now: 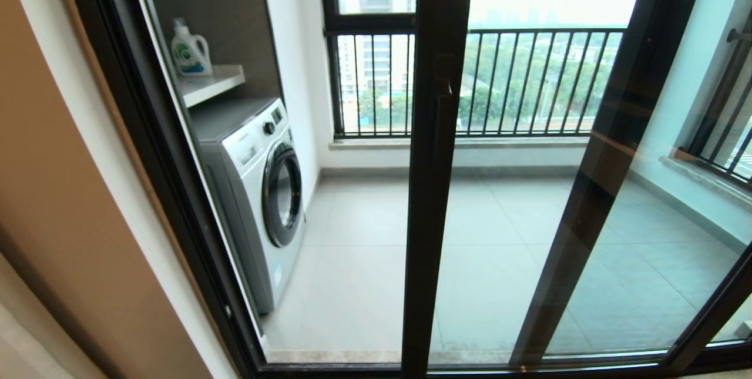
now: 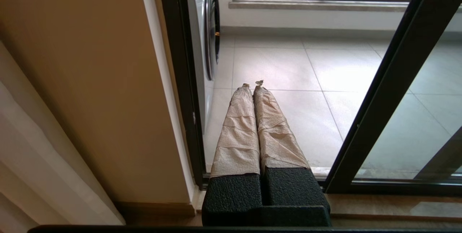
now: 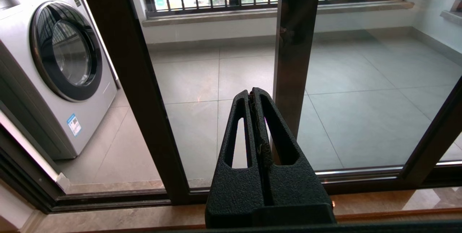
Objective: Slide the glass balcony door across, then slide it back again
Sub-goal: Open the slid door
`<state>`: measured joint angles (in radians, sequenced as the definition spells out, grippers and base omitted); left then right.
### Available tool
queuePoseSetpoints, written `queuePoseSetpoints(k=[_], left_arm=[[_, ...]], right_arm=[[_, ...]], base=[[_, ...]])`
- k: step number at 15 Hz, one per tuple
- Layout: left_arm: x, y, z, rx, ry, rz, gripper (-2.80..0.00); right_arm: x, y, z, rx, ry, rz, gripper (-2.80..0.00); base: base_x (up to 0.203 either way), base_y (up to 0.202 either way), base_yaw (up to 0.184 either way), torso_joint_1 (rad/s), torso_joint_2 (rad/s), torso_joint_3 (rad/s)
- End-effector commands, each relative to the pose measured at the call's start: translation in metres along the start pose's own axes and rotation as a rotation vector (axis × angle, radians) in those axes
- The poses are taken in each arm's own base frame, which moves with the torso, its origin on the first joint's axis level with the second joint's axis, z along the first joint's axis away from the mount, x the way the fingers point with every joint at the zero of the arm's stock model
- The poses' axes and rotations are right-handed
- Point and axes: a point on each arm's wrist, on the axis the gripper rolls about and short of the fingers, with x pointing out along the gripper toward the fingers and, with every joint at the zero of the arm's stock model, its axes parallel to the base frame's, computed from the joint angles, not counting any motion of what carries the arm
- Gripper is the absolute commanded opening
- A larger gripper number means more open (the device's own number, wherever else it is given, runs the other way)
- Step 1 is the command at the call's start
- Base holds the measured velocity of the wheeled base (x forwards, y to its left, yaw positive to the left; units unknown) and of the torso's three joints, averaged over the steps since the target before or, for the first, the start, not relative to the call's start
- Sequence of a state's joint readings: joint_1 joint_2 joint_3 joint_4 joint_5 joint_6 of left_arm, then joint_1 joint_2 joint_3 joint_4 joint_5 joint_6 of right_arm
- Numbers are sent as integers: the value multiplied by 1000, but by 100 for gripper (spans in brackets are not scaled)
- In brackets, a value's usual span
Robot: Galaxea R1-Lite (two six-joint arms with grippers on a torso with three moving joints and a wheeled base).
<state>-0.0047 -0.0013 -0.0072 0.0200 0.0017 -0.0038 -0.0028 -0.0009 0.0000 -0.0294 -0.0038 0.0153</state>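
Both pincers hang clenched and empty, short of the glass balcony door; left pincer, right pincer; you risk skidding off its bar handle if you push the slim upright instead; dark-framed clear glass, standing part-open right of the washing machine.

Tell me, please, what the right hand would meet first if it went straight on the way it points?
Probably the glass balcony door: the shut right hand points at its pane, close beside a dark upright, though depth is unclear.
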Motion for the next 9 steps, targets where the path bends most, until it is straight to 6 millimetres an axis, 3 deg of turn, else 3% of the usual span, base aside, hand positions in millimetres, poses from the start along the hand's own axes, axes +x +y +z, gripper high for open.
queuePoseSetpoints(k=[1, 5, 7, 9], left_arm=[[0, 0, 0, -1, 2, 0, -280], [0, 0, 0, -1, 3, 0, -280], [0, 0, 0, -1, 2, 0, -280], [0, 0, 0, -1, 2, 0, -280]], right_arm=[[1, 0, -3, 0, 13, -1, -280], [-1, 0, 4, 20, -8, 9, -280], [1, 2, 35, 38, -16, 66, -280], [24, 4, 74, 94, 64, 117, -280]], base=[[0, 0, 0, 0, 0, 0], [0, 0, 0, 0, 0, 0], [0, 0, 0, 0, 0, 0], [0, 0, 0, 0, 0, 0]])
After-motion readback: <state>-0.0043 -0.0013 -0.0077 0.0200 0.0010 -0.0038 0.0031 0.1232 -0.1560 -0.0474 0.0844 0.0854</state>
